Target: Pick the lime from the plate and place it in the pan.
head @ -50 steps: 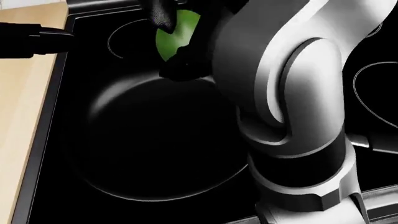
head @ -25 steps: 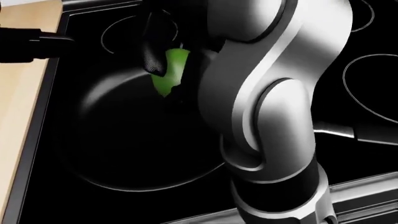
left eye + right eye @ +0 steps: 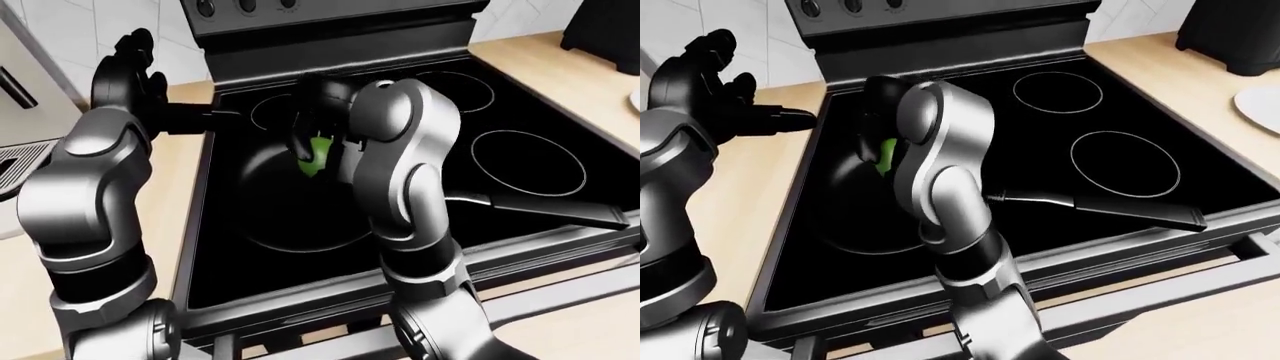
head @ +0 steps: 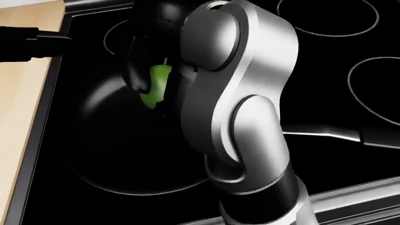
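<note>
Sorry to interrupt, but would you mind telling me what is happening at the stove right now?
The robot's right hand grips a small green lime and holds it over the round black frying pan sitting on the black glass cooktop. The lime is not yet released into the pan. The left hand is raised over the wooden counter beside the stove, fingers open and holding nothing.

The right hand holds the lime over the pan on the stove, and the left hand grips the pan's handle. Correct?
Not quite. In the left-eye view the left hand is raised and open, apart from the pan's handle. The right hand does hold the lime over the pan.
</note>
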Robot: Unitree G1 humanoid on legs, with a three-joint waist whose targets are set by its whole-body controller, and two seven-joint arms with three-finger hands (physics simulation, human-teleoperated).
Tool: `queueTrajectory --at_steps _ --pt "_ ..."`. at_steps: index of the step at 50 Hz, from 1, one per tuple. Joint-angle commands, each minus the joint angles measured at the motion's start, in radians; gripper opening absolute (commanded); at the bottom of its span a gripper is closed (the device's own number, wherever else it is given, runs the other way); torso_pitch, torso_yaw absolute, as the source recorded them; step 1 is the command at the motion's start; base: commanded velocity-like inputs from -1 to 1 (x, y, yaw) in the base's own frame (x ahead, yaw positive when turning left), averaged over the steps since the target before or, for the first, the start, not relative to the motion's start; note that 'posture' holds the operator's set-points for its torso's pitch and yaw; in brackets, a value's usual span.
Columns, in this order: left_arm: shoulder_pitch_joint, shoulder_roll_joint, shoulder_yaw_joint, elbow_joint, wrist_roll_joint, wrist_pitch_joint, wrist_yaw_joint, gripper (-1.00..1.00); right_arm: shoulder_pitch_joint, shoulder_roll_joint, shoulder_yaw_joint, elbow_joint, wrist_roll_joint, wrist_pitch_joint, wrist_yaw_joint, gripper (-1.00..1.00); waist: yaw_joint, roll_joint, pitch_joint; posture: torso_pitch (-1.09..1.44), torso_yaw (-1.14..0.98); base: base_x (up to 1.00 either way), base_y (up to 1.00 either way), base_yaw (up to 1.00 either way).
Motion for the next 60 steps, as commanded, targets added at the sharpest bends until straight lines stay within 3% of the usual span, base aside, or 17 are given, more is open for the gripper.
queueTrajectory --at_steps 1,41,53,60 --pt "-0.035 0.016 0.012 -0.027 0.004 -0.028 0.003 1.00 -0.028 0.008 0.003 -0.030 -0.003 -0.012 -0.024 -1.00 -0.001 0.006 -0.031 0.00 0.00 0.00 0.00 0.00" --pt "-0.027 0.017 0.016 -0.034 0.000 -0.024 0.006 1.00 0.082 0.078 0.039 0.023 0.001 -0.072 -0.105 -1.00 -0.003 0.014 -0.033 0.00 0.00 0.00 0.00 0.00" --pt "-0.021 0.017 0.017 -0.034 -0.003 -0.027 0.009 1.00 0.109 0.084 0.045 0.033 0.000 -0.086 -0.117 -0.87 -0.002 0.014 -0.036 0.00 0.00 0.00 0.00 0.00" --pt "-0.013 0.015 0.016 -0.031 -0.003 -0.039 0.007 1.00 0.120 0.090 0.047 0.034 -0.003 -0.089 -0.123 -0.66 -0.002 0.014 -0.036 0.00 0.00 0.00 0.00 0.00"
